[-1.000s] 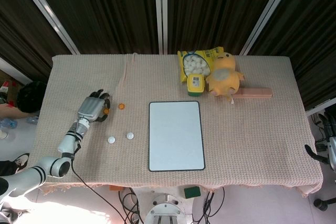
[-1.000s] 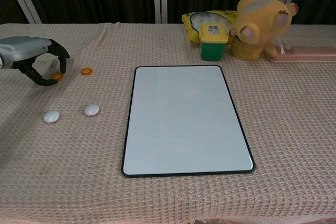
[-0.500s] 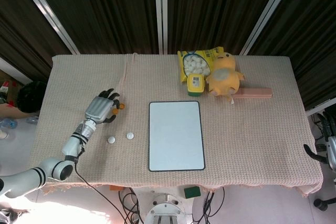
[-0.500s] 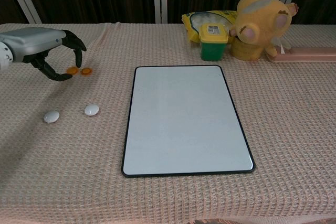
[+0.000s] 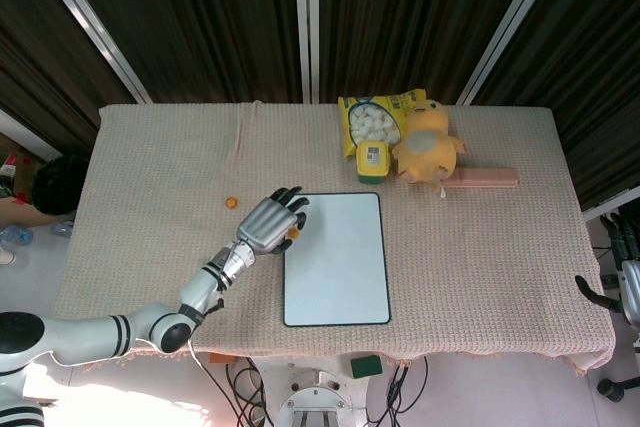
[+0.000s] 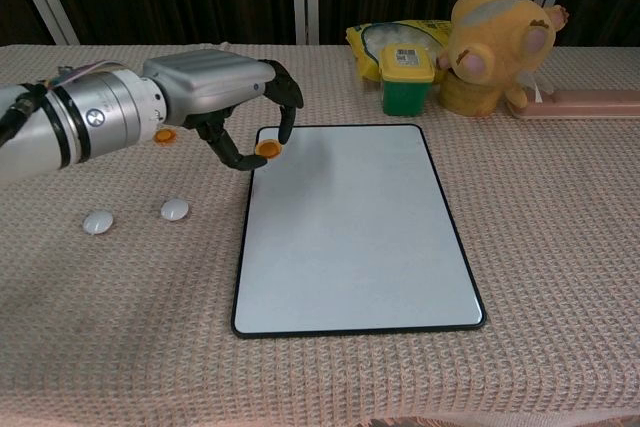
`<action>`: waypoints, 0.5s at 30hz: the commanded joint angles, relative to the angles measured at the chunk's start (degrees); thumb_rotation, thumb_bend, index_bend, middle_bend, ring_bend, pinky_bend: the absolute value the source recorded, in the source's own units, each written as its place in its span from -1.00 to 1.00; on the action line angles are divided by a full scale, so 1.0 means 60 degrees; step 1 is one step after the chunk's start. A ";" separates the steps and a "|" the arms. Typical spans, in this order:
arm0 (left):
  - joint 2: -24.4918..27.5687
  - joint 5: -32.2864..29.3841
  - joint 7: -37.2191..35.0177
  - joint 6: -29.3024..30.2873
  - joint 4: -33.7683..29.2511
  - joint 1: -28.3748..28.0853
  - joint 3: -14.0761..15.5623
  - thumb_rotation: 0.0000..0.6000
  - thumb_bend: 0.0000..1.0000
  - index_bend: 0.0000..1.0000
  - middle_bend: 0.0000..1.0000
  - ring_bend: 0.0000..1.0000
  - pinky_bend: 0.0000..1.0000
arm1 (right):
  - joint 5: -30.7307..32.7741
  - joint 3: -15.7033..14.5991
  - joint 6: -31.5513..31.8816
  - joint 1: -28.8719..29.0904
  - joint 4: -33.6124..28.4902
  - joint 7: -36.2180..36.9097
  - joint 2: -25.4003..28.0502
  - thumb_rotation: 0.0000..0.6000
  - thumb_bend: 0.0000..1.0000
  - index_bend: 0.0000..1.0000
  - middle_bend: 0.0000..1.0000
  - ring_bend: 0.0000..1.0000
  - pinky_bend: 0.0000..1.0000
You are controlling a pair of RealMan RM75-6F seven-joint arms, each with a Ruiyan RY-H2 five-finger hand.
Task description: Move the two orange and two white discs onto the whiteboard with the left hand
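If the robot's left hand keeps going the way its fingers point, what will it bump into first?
Probably the whiteboard. The left hand pinches an orange disc at the board's far-left corner, fingertips aimed down and across it. Depth is hard to judge, but nothing else lies in that line.

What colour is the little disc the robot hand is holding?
Orange. The disc pinched by the left robot hand shows best in the chest view.
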 commanded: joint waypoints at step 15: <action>-0.1381 -0.1705 0.1072 -0.0499 0.1226 -0.1725 -0.0465 1.00 -0.42 -0.67 -0.68 -0.92 -0.72 | 0.0089 0.0032 -0.0137 0.0038 0.0074 0.0095 0.0020 1.00 -0.53 -1.00 -1.00 -1.00 -1.00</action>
